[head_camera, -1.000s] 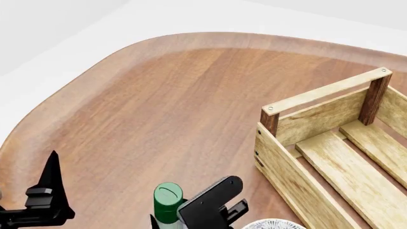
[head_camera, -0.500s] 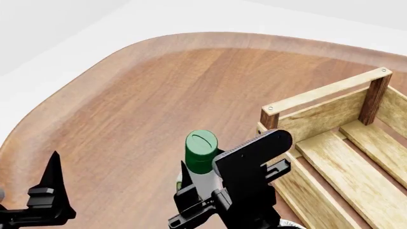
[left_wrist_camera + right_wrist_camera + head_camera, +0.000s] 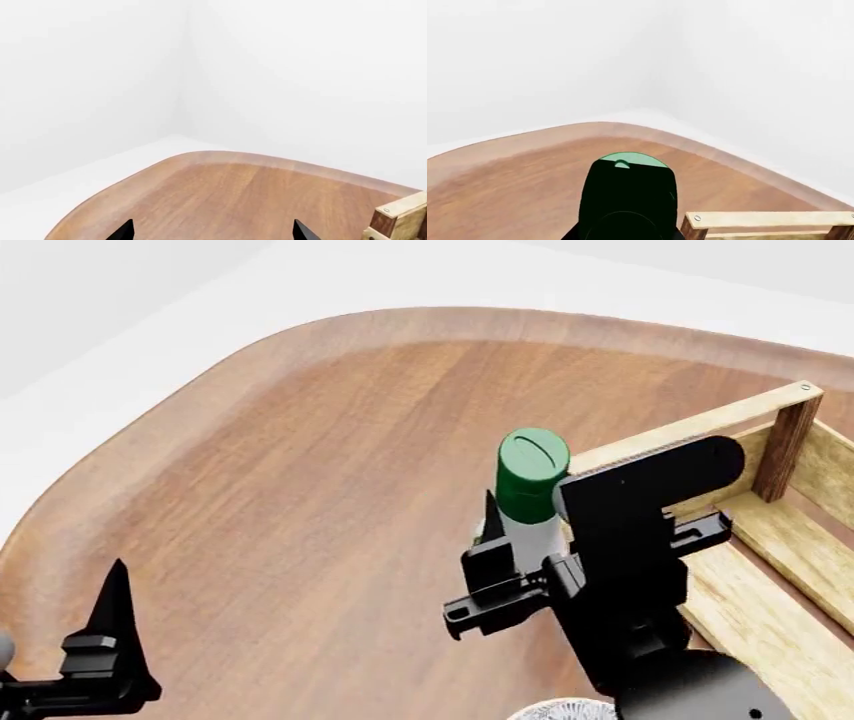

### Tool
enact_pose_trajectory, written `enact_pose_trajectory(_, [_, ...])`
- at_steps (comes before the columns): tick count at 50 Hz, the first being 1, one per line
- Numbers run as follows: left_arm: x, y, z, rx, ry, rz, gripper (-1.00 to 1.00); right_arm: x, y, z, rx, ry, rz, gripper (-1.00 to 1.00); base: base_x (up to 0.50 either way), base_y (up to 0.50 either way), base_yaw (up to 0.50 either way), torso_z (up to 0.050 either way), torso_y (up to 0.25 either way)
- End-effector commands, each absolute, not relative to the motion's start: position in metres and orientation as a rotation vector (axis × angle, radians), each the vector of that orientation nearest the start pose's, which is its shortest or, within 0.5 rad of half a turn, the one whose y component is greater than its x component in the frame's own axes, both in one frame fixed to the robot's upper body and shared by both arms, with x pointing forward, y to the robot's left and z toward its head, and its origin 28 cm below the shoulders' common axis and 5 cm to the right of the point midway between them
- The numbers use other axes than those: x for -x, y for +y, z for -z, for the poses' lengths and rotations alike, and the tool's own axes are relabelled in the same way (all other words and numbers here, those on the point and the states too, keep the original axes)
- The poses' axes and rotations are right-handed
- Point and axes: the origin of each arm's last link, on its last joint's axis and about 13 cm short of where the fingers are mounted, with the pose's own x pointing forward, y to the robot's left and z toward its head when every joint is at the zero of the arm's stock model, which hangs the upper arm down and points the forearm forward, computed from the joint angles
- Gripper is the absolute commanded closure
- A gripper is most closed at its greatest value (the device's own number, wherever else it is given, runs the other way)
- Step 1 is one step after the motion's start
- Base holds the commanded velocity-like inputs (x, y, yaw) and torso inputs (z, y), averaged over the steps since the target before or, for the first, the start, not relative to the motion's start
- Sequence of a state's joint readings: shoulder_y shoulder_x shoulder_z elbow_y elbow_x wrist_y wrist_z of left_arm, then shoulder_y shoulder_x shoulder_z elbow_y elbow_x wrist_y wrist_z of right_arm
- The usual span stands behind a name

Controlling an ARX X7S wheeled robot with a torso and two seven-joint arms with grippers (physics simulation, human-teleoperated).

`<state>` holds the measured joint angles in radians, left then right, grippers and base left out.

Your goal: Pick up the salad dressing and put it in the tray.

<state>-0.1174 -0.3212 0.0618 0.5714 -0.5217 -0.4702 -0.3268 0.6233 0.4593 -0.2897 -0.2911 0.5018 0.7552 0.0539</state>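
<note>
**Inspector:** What has changed in the last second?

**Assistant:** The salad dressing point(image 3: 533, 480) has been lifted off the table point(image 3: 307, 460) and carried up and toward the tray point(image 3: 787, 540). A second ago it was seen low at the near edge; it is now seen held upright beside the tray's near corner, not yet over the slats. Pickup is judged complete; the transfer is judged well advanced.

**Inspector:** The right gripper point(image 3: 534, 540)?

**Assistant:** It is closed on the bottle's body below the green cap, the jaws held narrow by the bottle's width. In the right wrist view the cap point(image 3: 630, 162) is seen just ahead of the camera, the tray rail point(image 3: 767, 219) beside it.

**Inspector:** The left gripper point(image 3: 114, 640)?

**Assistant:** It is parked low at the near side, well apart from the bottle. Its tips are spread in the left wrist view; nothing is held.
</note>
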Motion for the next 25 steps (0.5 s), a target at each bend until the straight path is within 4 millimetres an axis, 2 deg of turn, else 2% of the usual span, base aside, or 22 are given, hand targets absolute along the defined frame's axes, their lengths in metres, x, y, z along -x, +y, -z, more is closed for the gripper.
enact_pose_trajectory(1, [-0.211, 0.225, -0.126, 0.139, -0.127, 0.012, -1.00, -0.295, -0.150, -0.190, 0.205, -0.033, -0.185, 1.00, 0.00, 0.00, 0.00, 0.000, 0.010])
enact_pose_trajectory(13, [-0.211, 0.225, -0.127, 0.137, -0.128, 0.010, -1.00, -0.305, -0.177, -0.207, 0.214, -0.048, -0.013, 1.00, 0.00, 0.00, 0.00, 0.000, 0.000])
enact_pose_trajectory(25, [-0.211, 0.225, -0.126, 0.138, -0.131, 0.011, -1.00, -0.316, -0.198, -0.209, 0.187, -0.049, 0.126, 1.00, 0.00, 0.00, 0.00, 0.000, 0.001])
